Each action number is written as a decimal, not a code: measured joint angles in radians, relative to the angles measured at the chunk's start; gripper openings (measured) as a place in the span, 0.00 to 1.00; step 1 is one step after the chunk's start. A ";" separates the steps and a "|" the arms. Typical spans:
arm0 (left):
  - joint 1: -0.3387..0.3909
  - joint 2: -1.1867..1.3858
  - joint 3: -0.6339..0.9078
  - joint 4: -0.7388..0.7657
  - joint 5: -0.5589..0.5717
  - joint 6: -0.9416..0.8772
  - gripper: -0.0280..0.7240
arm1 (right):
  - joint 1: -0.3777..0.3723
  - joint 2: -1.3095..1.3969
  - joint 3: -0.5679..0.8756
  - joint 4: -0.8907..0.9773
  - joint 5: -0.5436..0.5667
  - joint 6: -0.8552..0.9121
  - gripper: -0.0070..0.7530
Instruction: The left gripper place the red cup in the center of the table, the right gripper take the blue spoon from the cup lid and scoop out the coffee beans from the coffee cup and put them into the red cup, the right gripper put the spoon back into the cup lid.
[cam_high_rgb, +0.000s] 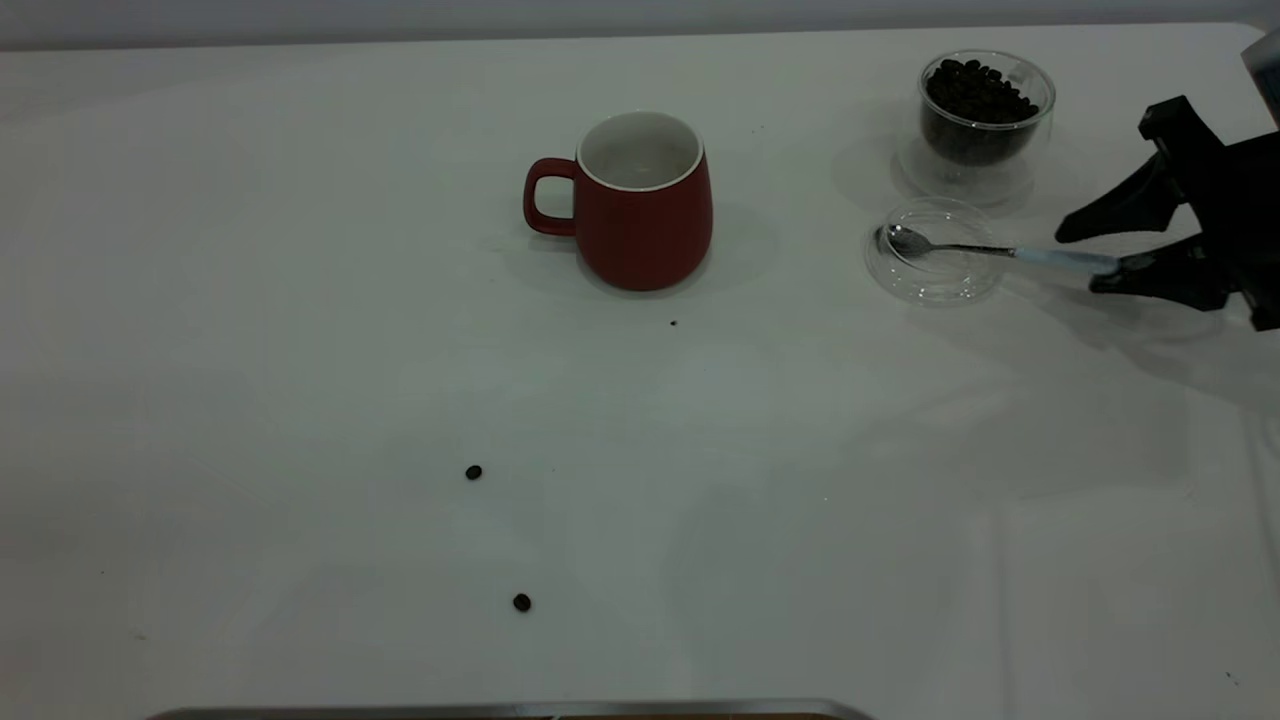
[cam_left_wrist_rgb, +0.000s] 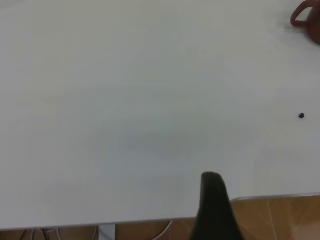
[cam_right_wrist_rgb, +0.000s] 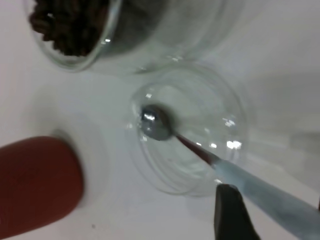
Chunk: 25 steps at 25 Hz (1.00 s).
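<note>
Two stray coffee beans lie loose on the table, toward the near left and well apart from every vessel; a third dark speck sits just in front of the mug.

Left gripper: out of the exterior view; its own wrist view shows one dark finger over the near table edge, far from the work. Its fingers are spread. Judged parked.

Red cup: upright near the table's middle, handle to the left, free of any gripper. Placement step appears done. The visible part of its white inside shows no beans; whether any lie at the bottom cannot be told.

Cup lid: clear disc, flat on the table, right of the mug and just in front of the coffee cup.

Blue spoon: bowl resting in the lid, handle running out to the right over the rim.

Coffee cup: upright behind the lid, well filled with beans.

Right gripper: at the far right, fingers spread wide either side of the spoon's handle tip, not closed on it.

Judgement: either the spoon is about to be taken, or it has just been returned; the pictures do not settle which.
</note>
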 joint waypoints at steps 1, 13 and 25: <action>0.000 0.000 0.000 0.000 0.000 0.000 0.82 | 0.000 -0.017 0.000 -0.031 -0.021 0.034 0.59; 0.000 0.000 0.000 0.000 0.000 -0.001 0.82 | 0.000 -0.355 0.011 -0.802 -0.113 0.708 0.59; 0.000 0.000 0.000 0.000 0.000 -0.001 0.82 | 0.042 -0.994 0.014 -1.384 0.310 1.118 0.59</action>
